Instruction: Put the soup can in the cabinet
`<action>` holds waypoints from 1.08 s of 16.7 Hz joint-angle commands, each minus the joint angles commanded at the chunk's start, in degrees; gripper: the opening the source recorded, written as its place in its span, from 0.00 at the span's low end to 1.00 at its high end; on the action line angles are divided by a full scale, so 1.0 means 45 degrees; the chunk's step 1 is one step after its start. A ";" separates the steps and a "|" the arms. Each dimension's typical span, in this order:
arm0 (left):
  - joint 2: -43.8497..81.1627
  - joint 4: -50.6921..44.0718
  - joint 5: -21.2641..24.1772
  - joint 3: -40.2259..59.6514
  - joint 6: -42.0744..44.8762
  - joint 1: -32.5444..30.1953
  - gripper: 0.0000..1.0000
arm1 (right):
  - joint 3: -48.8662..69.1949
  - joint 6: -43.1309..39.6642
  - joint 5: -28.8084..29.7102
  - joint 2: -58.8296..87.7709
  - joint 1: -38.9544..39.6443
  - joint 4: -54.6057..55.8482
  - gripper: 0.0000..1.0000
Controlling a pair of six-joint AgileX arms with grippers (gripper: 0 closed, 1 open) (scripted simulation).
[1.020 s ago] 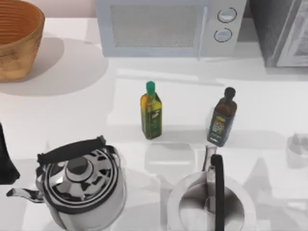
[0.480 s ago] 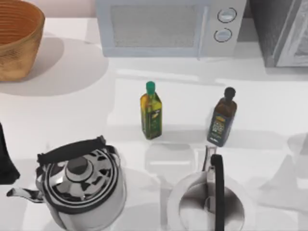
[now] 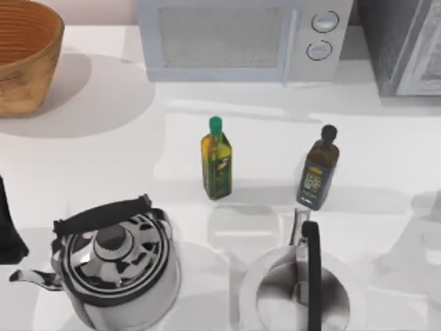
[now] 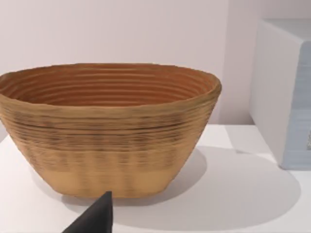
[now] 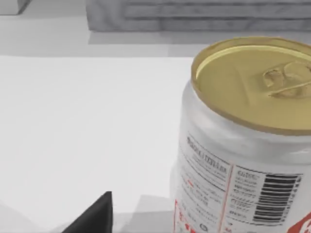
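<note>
The soup can (image 5: 238, 145) stands very close in the right wrist view, silver with a gold lid, a white label and a barcode. A dark tip of my right gripper (image 5: 95, 216) sits beside the can, with a strip of white table between them. The cabinet (image 3: 403, 45) is the dark grey speckled box with a pale door panel at the table's back right. Its lower edge (image 5: 194, 17) lies beyond the can. My left arm (image 3: 8, 227) is parked at the left edge, and my left gripper (image 4: 95, 218) faces the basket.
A woven basket (image 3: 24, 55) stands back left and a white microwave (image 3: 241, 38) back centre. A green-capped oil bottle (image 3: 216, 160) and a dark bottle (image 3: 318, 171) stand mid-table. In front are a striped kettle (image 3: 114, 265) and a second steel kettle (image 3: 300, 293).
A pale grey shape at the table's right edge in the top view has faded away, and the shadows there have shifted. Nothing else has moved.
</note>
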 joint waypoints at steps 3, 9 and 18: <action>0.0000 0.0000 0.0000 0.0000 0.0000 0.0000 1.00 | 0.1123 0.0060 0.0207 0.0631 0.0196 -0.0476 1.00; 0.0000 0.0000 0.0000 0.0000 0.0000 0.0000 1.00 | 0.2567 0.0135 0.0471 0.1413 0.0460 -0.1134 1.00; 0.0000 0.0000 0.0000 0.0000 0.0000 0.0000 1.00 | 0.2567 0.0135 0.0471 0.1413 0.0460 -0.1134 0.47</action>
